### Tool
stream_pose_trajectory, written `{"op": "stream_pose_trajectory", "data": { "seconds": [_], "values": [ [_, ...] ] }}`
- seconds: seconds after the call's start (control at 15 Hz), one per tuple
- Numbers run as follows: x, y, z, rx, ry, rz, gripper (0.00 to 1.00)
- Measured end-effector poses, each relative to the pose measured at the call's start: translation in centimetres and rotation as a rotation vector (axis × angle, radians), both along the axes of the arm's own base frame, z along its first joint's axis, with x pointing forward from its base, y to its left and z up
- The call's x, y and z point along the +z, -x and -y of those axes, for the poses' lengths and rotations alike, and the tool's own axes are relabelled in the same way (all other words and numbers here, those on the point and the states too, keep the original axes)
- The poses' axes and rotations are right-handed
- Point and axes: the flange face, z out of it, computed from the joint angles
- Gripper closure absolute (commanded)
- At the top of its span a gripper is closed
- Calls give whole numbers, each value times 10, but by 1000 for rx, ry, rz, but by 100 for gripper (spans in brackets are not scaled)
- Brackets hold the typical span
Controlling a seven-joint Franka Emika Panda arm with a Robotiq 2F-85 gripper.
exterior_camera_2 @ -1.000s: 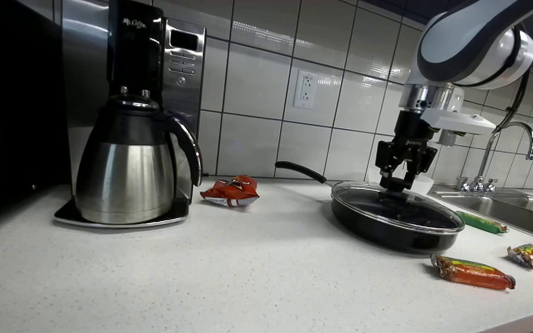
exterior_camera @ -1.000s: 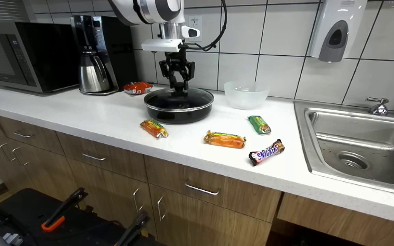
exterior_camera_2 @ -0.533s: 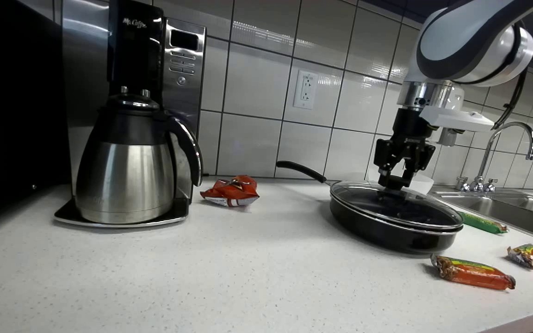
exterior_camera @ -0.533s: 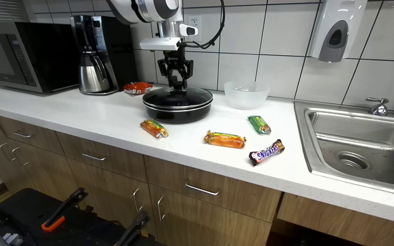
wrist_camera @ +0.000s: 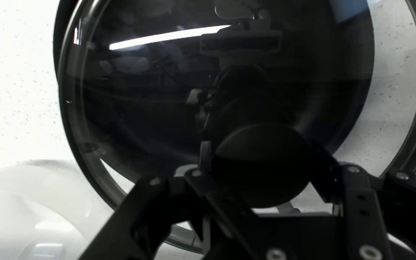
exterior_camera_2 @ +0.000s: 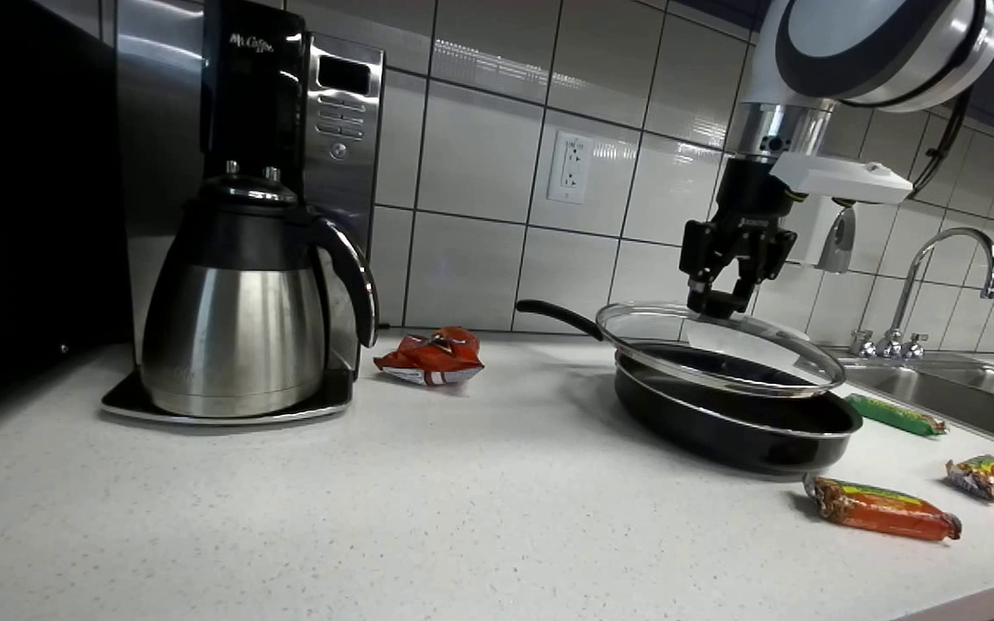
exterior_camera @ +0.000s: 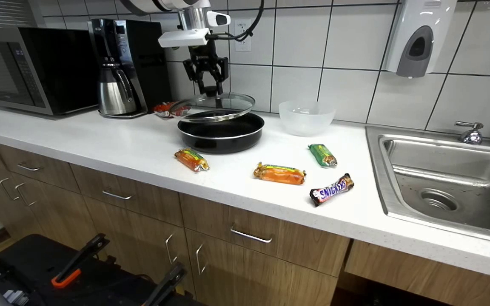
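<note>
Clamping tilted round glass lid (exterior_camera_2: 726, 347) by black knob (wrist_camera: 262, 166) in black gripper (exterior_camera_2: 719, 304) above round black pan (exterior_camera: 223, 145); identify brown Snickers bar (exterior_camera: 332, 190) only in an exterior view; find frosted white bowl (wrist_camera: 31, 209) cropped in wrist view

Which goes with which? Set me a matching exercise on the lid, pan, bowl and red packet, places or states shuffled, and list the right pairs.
1. lid
2. pan
3. bowl
4. red packet

A. black, below the lid
B. beside the coffee maker
C. held tilted by the gripper
D. translucent white

Pairs: 1-C; 2-A; 3-D; 4-B
</note>
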Motion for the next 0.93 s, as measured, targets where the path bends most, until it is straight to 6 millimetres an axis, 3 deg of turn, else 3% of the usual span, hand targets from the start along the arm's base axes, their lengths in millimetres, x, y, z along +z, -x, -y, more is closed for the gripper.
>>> {"op": "stream_pose_trajectory", "data": {
  "seconds": [0.93],
  "values": [
    [13,3,-104,125,3,-19,61]
  ]
}}
